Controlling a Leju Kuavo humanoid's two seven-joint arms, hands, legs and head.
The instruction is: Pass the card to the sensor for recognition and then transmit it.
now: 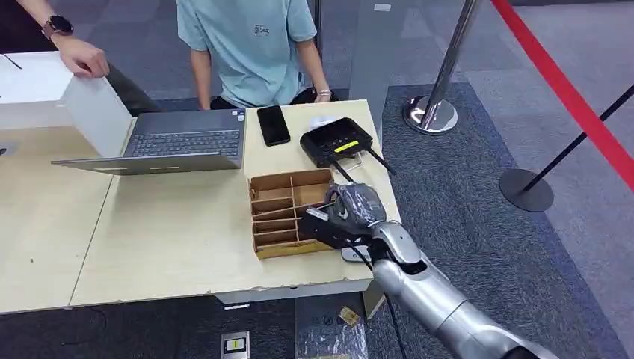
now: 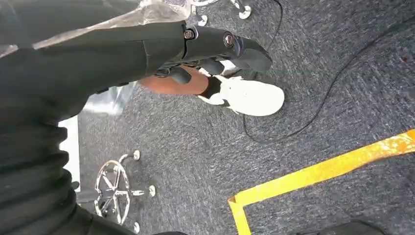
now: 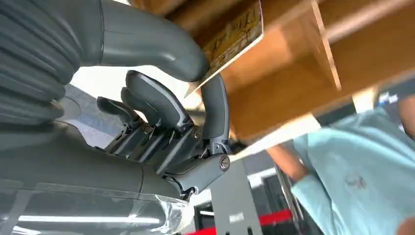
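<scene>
We see the right hand (image 1: 345, 217) at the cardboard organizer's (image 1: 288, 212) right edge, pinching the card (image 3: 234, 36) between thumb and a finger just above a compartment; black remote controller sits just behind the organizer; left hand (image 2: 161, 54) hangs over carpet, fingers open, holding nothing.

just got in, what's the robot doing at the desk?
The right hand is at the cardboard card organizer on the table, pinching a card between thumb and a finger, right at the slots. The black remote controller sits just beyond the organizer. The left hand hangs over the carpet, holding nothing. A person in a teal shirt sits across the table.
</scene>
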